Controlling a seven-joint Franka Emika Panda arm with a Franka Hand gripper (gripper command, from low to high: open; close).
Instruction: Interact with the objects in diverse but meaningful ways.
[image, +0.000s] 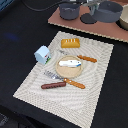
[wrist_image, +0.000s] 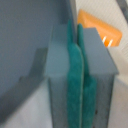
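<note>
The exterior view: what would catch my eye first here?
Probably the silver fish lying on the round tan plate mid-placemat. Around it sit a yellow-orange bread loaf, a pale blue carton and a red-brown sausage. In the wrist view, the gripper's green pads are partly open.

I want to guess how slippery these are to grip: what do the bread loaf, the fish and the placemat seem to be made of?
Bread loaf: probably moulded plastic, smooth orange with even ridges. Fish: likely plastic too, its silver surface glossy with bright highlights. Placemat: looks like woven fabric or vinyl, matte beige with a fine ribbed pattern. The pictures are too blurry to be sure.
</note>
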